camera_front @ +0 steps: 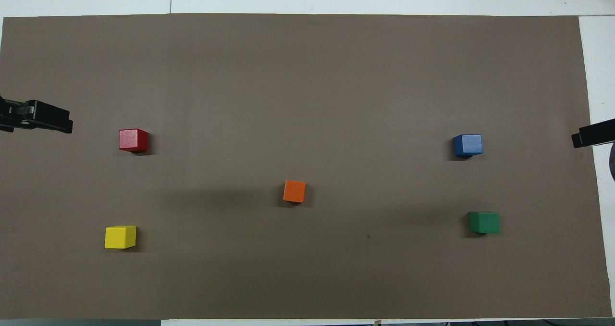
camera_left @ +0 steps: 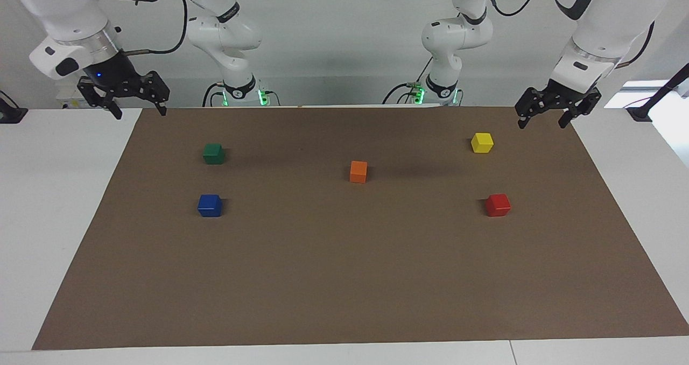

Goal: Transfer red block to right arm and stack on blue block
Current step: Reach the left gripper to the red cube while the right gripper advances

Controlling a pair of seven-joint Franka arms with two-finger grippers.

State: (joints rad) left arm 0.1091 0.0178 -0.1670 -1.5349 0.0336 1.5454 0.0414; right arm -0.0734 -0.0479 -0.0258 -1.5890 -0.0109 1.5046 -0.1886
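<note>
Red block (camera_left: 498, 204) sits untouched on the brown mat (camera_left: 344, 279), toward the left arm's end of the table, so nothing has started yet. Left gripper (camera_left: 543, 119) hangs in the air over the middle of the mat's edge at its own end, fingers spread wide and holding nothing; the red block lies closest to it, with the yellow one farther off, nearer the robots. That's the first trap: a descent that strays toward the robots lands on yellow, or clips it on the way in.

Right gripper (camera_left: 136, 108) waits raised over the mat's edge at its own end, fingers also wide apart and empty. Closest to it is the blue block, which sits farther from the robots than green, well apart from red.

Between the two grippers the orange block (camera_left: 358, 171) stands mid-mat, right under any likely handover spot. My worry there: a low pass could knock it, and a mid-air exchange of such a small glossy cube leaves little free face for the second gripper, so it may slip. Then a skewed release could nudge blue or topple the stack.
</note>
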